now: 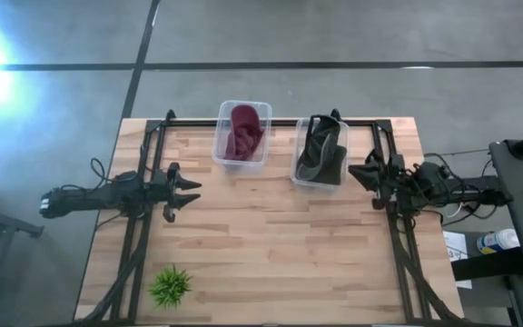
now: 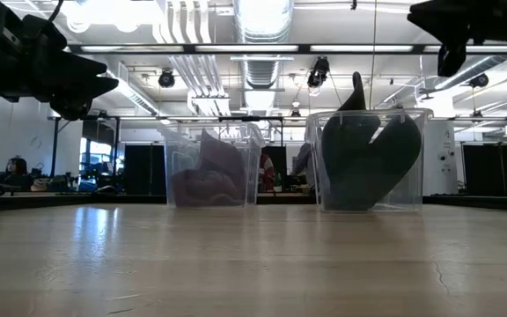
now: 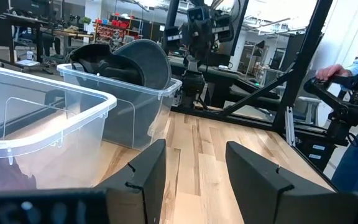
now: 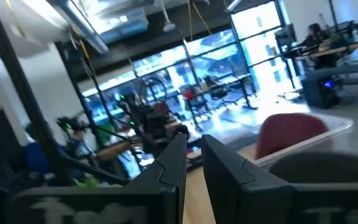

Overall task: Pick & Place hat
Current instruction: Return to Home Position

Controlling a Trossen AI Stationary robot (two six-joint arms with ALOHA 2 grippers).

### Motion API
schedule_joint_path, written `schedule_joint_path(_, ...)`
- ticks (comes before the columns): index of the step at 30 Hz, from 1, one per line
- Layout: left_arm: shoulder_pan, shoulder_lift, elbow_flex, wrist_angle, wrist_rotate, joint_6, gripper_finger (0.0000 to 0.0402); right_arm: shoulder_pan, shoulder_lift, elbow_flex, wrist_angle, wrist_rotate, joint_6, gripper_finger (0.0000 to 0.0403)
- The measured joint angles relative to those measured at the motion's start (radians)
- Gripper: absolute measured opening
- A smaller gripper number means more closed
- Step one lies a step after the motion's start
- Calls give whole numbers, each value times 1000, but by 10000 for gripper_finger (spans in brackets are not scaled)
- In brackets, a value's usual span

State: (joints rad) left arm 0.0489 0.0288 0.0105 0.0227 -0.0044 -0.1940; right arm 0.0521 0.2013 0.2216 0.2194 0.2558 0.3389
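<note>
Two clear bins stand side by side at the table's far side. A maroon hat (image 1: pixel 243 133) (image 2: pixel 208 172) (image 4: pixel 291 134) lies crumpled in the left bin (image 1: pixel 218 150). A dark grey hat (image 1: pixel 320 150) (image 2: pixel 363 158) (image 3: pixel 129 59) leans upright in the right bin (image 1: pixel 299 178), its top poking over the rim. My left gripper (image 1: pixel 192 192) (image 3: pixel 194 168) hovers open left of the bins, touching nothing. My right gripper (image 1: pixel 354 172) (image 4: pixel 194 163) hovers just right of the dark hat's bin, with a narrow gap between its fingers and nothing in it.
A small green plant (image 1: pixel 171 286) sits near the table's near left corner. Dark frame rails (image 1: pixel 143 227) (image 1: pixel 407 254) run along the left and right sides. The middle and near part of the wooden top (image 1: pixel 280 254) is bare. A person's hand (image 3: pixel 334 71) shows beyond the table.
</note>
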Motion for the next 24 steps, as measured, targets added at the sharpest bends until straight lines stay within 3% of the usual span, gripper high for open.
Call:
schedule_joint_path(4,0,0,0,0,0,0,161,0,-30,-84,69,9,34,48)
schedule_joint_path(9,0,0,0,0,0,0,161,2,-56,-206,202,8,-35,48)
schedule_joint_path(16,0,0,0,-1,0,0,161,5,-65,-213,119,0,-143,48)
schedule_joint_path(24,0,0,0,-1,0,0,161,12,-173,-211,-175,-9,-157,48)
